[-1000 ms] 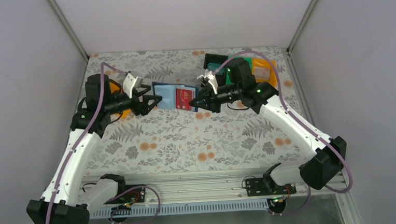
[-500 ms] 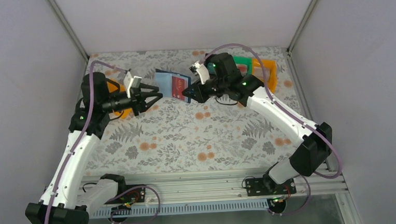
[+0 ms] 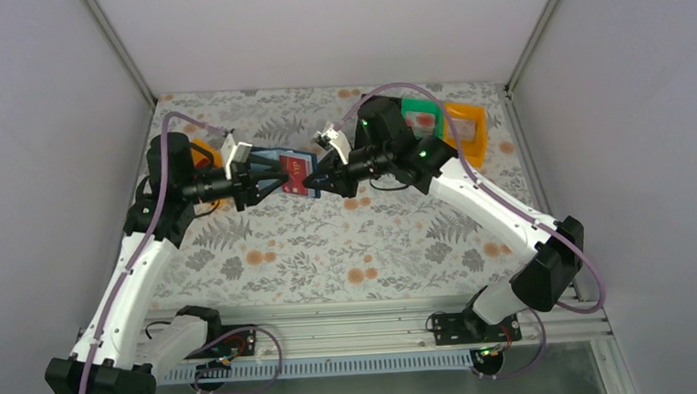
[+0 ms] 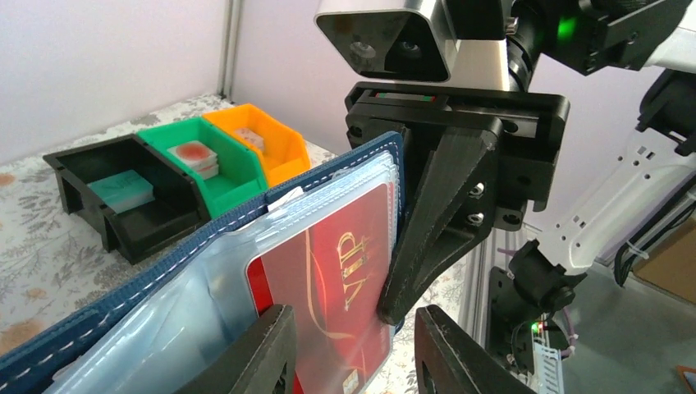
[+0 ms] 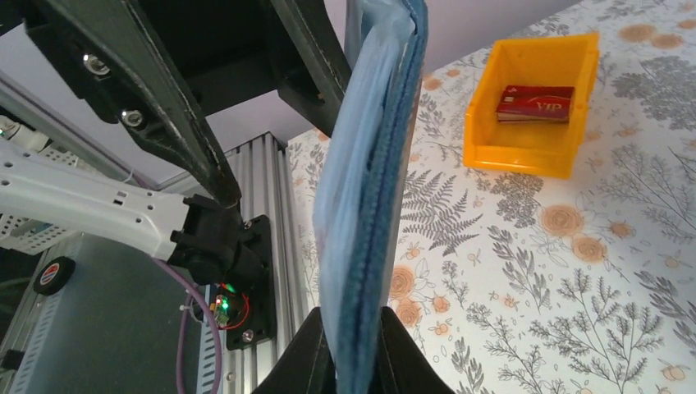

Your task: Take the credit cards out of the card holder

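Since a second ago your right fingers point(image 5: 316, 361) have carried the card holder point(image 5: 365, 205) through the air across to your left fingers point(image 4: 263, 353), which have drawn closer together. Your right fingers are closed on the holder's edge, pinching the navy cover and its pale blue sleeves between them. The holder hangs open in the air and rises on edge straight out from them in the right wrist view. Your left fingers stand partly closed on either side of a red card point(image 4: 328, 279) lettered VIP in gold, which sits at the holder's front sleeve. You cannot tell whether they press on it. Just past that card, the black frame of the right fingers meets the holder's far edge. Farther out beyond the left fingers, a black bin point(image 4: 123, 222) with a teal card point(image 4: 123, 190), a green bin point(image 4: 222, 176) and an orange bin point(image 4: 283, 152) stand side by side on the desk. Beyond the right fingers, a second orange bin point(image 5: 525, 152) holds another red VIP card point(image 5: 535, 103).
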You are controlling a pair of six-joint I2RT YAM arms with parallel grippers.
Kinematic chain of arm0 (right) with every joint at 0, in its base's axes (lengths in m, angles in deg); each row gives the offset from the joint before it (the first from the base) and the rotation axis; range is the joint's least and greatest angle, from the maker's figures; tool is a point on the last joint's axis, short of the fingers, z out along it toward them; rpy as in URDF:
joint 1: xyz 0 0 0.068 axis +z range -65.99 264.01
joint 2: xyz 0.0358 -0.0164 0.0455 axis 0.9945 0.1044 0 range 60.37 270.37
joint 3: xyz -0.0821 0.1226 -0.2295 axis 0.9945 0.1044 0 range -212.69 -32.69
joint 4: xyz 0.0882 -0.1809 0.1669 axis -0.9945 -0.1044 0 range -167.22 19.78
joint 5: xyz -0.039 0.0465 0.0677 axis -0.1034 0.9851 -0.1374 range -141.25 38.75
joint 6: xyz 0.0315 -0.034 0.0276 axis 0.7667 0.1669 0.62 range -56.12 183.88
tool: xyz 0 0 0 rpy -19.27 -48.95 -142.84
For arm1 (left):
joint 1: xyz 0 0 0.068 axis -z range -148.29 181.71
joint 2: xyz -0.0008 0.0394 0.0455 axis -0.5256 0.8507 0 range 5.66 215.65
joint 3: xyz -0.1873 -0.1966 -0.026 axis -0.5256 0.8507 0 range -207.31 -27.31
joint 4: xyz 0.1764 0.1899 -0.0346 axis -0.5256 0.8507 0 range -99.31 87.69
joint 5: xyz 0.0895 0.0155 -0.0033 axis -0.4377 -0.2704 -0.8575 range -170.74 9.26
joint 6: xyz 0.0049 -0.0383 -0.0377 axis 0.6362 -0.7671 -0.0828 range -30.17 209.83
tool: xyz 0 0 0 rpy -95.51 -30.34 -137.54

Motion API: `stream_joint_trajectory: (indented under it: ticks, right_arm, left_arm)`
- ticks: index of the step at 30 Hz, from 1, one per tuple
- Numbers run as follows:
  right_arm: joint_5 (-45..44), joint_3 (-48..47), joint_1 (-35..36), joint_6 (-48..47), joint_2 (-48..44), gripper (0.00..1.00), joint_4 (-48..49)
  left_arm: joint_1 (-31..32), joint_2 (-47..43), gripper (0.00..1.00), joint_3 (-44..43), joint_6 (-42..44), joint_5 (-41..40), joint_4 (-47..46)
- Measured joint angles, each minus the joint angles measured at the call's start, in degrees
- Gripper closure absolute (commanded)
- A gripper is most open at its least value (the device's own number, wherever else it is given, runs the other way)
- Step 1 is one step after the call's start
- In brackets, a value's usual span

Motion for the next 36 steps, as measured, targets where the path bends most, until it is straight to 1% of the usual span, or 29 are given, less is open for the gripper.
stream_joint_trajectory:
  ticks: [7,20,23,27,29,31,36]
  right_arm:
    - [3.5,0.1,-0.2,-3.7,-0.6,0.96,-0.2]
    - [5.3,1.8,-0.4,-6.8,-4.6,0.96,-0.5]
    - [5.9,1.8,-0.4,-6.8,-4.6,0.96,-0.4]
    - [7.5,1.6,-0.4,-6.9,-4.0,0.96,-0.4]
    - [8.4,1.1,-0.6,-7.2,-3.3,0.96,-0.8]
    - [9.0,0.5,-0.8,-7.6,-2.7,0.96,-1.3]
    - [9.7,-0.3,-1.2,-8.6,-2.1,0.95,-2.9]
  left_arm:
    - [0.0,-1.0,0.62,0.0,0.2,1.8,0.0]
    - [-0.3,-0.9,0.63,-0.3,0.6,4.4,0.1]
    - [0.1,-0.9,0.71,-0.3,0.7,5.5,0.0]
    - [0.7,-0.6,0.78,-0.3,-0.1,6.6,-0.7]
    - [0.7,-0.2,0.86,-0.4,-0.5,6.6,-1.2]
    - [0.5,0.1,0.97,-0.4,-1.2,6.4,-1.5]
    - [0.2,0.5,0.98,-0.4,-1.6,7.2,-2.1]
